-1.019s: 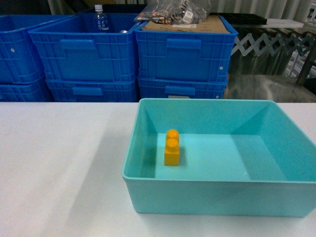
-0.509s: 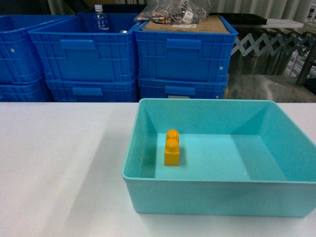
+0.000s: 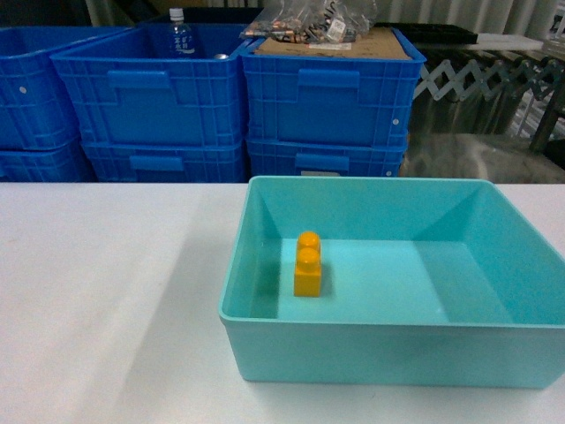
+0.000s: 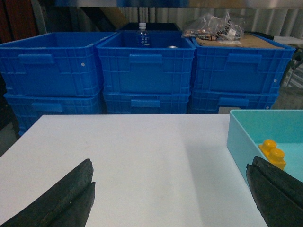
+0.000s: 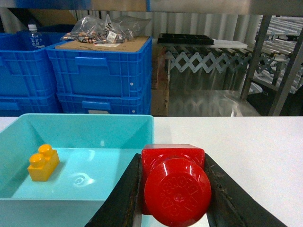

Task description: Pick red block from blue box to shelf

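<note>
On the white table [image 3: 106, 291], left jaws gape over bare surface; right jaws clamp the red block [image 5: 174, 182] above the blue box [image 5: 85, 124] rim.

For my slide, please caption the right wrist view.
Right gripper holds the red block beside the blue box.

Red block [image 5: 174, 182]: small glossy cube-like brick, 1 round stud facing the right wrist camera, clamped between 2 dark fingers [image 5: 124, 194], above the bin's near right corner.
Blue box [image 3: 265, 212]: shallow turquoise bin, upright on white table.
</note>
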